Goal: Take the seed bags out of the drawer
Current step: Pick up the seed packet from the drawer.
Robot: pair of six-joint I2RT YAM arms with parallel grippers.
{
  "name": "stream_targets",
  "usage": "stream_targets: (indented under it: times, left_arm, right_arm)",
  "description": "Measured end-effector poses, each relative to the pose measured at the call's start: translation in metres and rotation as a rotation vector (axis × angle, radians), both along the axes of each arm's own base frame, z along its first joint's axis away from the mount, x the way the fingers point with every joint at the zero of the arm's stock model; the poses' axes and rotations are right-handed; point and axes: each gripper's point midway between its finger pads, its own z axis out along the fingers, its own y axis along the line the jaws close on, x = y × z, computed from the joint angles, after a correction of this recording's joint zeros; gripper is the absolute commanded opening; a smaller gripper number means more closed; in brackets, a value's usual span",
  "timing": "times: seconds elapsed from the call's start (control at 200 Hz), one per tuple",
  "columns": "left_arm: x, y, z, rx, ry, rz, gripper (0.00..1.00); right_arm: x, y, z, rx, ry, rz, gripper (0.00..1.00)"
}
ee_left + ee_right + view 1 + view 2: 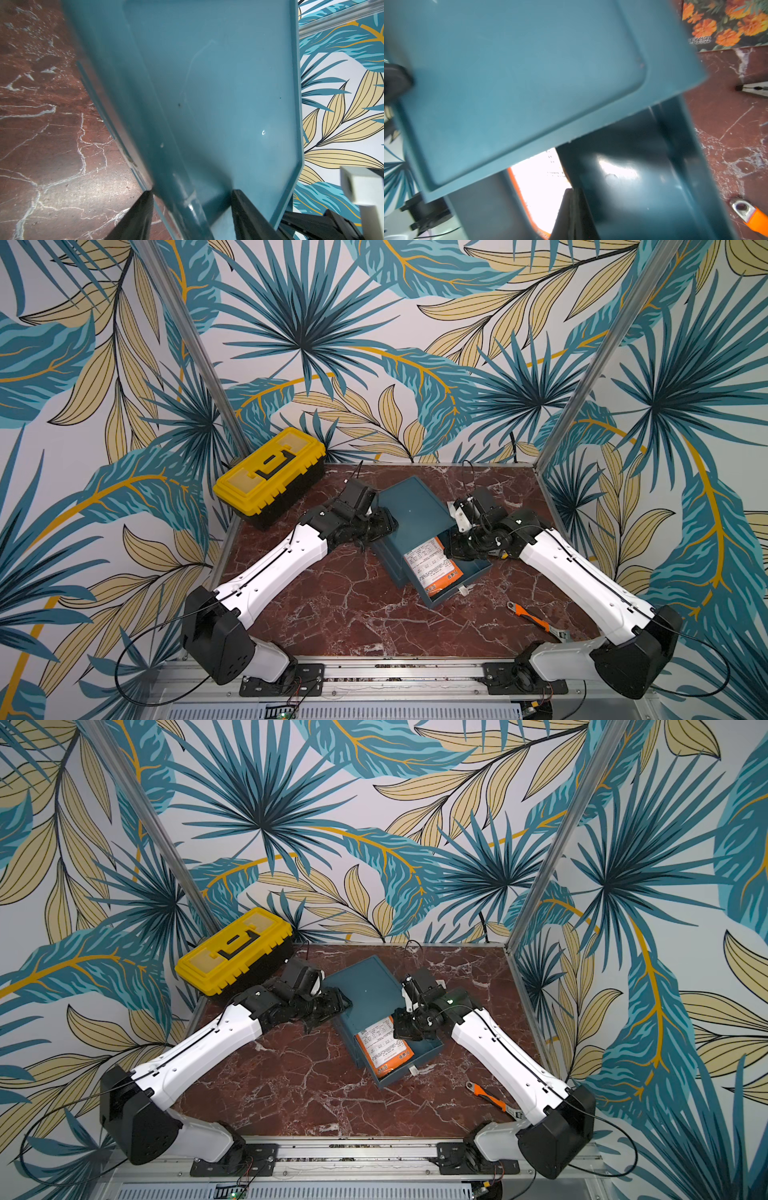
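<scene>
Seed bag [430, 568] is lying inside the open drawer [467, 588], where the right gripper [571, 193] is sitting fully closed at its edge, hold unclear, while the left gripper [191, 191] is clamping part-open around the drawer's casing [411, 506]; lifting it out is likely coming next, needing a sure pinch.

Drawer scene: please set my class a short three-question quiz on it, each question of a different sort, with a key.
1. True or false: the wrench lies on the table, outside the drawer.
2. Fill the blank: the seed bag in the drawer shows a ___ printed panel.
3. What does the left pincer clamp? A) the wrench B) the cabinet C) the seed bag

Key: 1 true; 2 white; 3 B.
</scene>
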Motion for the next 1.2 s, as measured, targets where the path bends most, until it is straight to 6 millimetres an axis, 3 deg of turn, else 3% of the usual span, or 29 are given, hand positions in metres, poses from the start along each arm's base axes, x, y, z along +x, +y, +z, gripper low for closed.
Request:
stream_targets:
  times: [0.15, 0.456, 0.731, 1.202]
  left_arm:
    - [0.0, 0.0, 0.0, 0.0, 0.0, 0.0, 0.63]
    - [0.0, -0.001, 0.0, -0.002, -0.001, 0.0, 0.63]
    - [0.001, -0.002, 0.0, -0.005, -0.001, -0.003, 0.63]
    - [0.002, -0.003, 0.0, -0.01, -0.002, -0.005, 0.63]
  right_arm:
    - [0.001, 0.0, 0.015, 0.027, 0.032, -0.016, 0.0]
    - [-0.004, -0.001, 0.022, 0.114, 0.188, -0.05, 0.0]
    - [-0.012, -0.016, 0.031, 0.186, 0.267, -0.096, 0.0]
    - [-0.052, -0.042, 0.048, 0.18, 0.264, -0.037, 0.0]
